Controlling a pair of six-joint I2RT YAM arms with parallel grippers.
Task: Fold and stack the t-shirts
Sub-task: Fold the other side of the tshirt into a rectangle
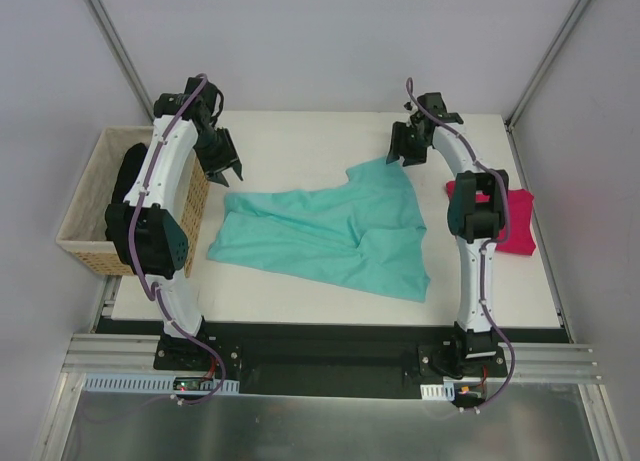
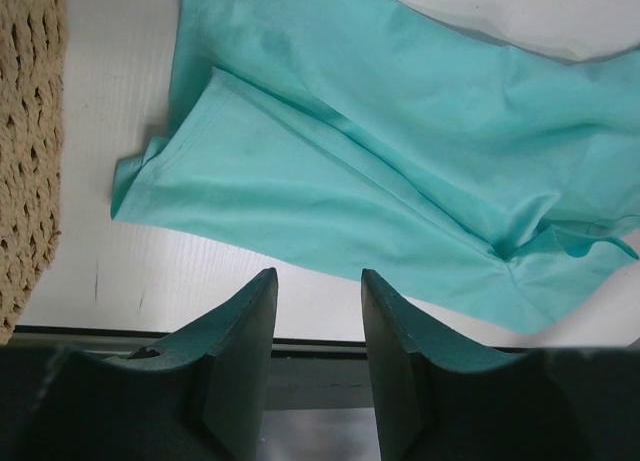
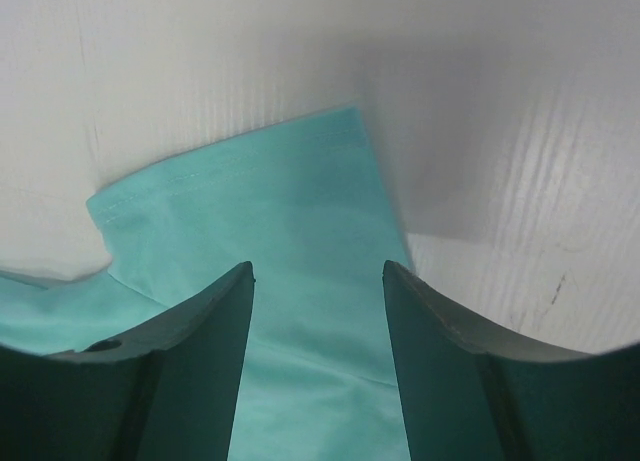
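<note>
The teal-green t-shirt (image 1: pixel 330 231) lies rumpled and unfolded across the middle of the white bench (image 1: pixel 290 146), one corner reaching toward the upper centre of the frame. At centre right the magenta-pink t-shirt (image 1: pixel 522 229) sits folded, partly behind the right arm and apart from the teal one. The basket (image 1: pixel 80 216) stands at the left edge. Farther back, the left pincer (image 1: pixel 228 167) hovers open and empty beside the basket's far corner; the right pincer (image 1: pixel 398 157) – jaws apart, holding nothing – hangs over the teal shirt's far corner
</note>
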